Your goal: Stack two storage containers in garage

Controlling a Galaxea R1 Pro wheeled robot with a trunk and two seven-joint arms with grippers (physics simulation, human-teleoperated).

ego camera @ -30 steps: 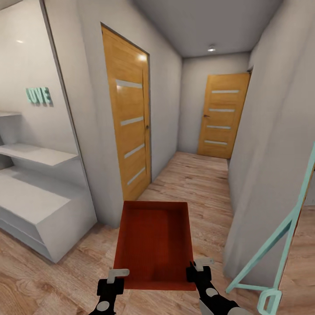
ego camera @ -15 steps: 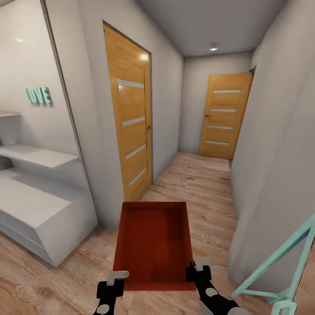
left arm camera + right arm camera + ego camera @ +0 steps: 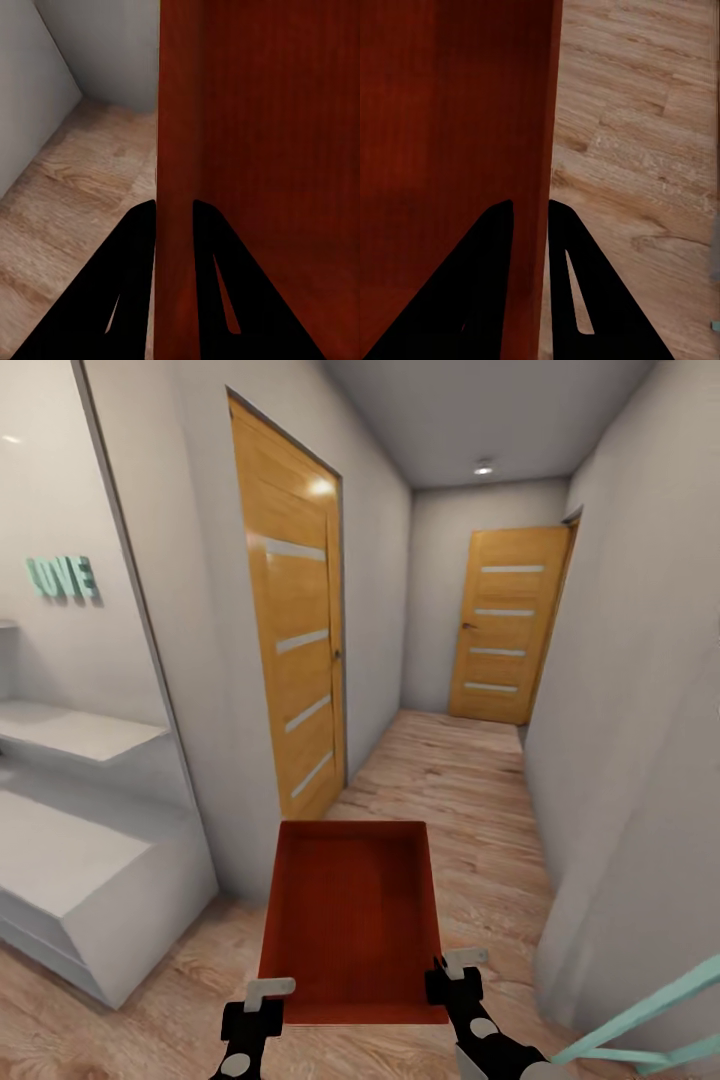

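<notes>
One orange-red storage container hangs level in front of me over the light wood plank floor, open side up and empty. My left gripper is shut on its near left wall, and my right gripper is shut on its near right wall. In the left wrist view the two black fingers straddle the thin red wall. The right wrist view shows the same pinch, with black fingers on either side of the container's wall.
A narrow hallway runs ahead. A closed wooden door stands on the left wall and another wooden door at the far end. White shelving with teal letters sits at the left. A teal frame leans at lower right.
The whole view has advanced and shifted: shelves and teal letters slid left, the teal frame dropped toward the lower right corner. The container and both grippers hold the same place in the view.
</notes>
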